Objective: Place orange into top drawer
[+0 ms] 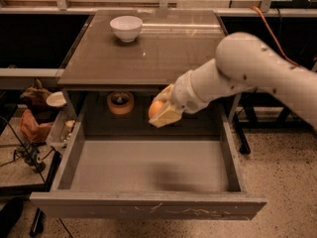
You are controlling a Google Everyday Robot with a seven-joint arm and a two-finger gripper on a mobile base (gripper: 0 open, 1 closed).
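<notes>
The orange (155, 109) is a small round fruit held between my gripper's yellowish fingers (167, 115). My gripper (161, 111) is shut on it, at the end of the white arm (247, 68) that reaches in from the right. It hangs over the back part of the open top drawer (148, 170), just below the table's front edge. The drawer is pulled far out, with a plain grey floor and a scratched front panel (148, 206).
A white bowl (126, 28) stands at the back left of the brown tabletop (163, 48). A tan tape roll (120, 103) sits in the drawer, at its back left. Clutter (39, 118) and cables lie at the left. An orange cable (270, 29) runs at the right.
</notes>
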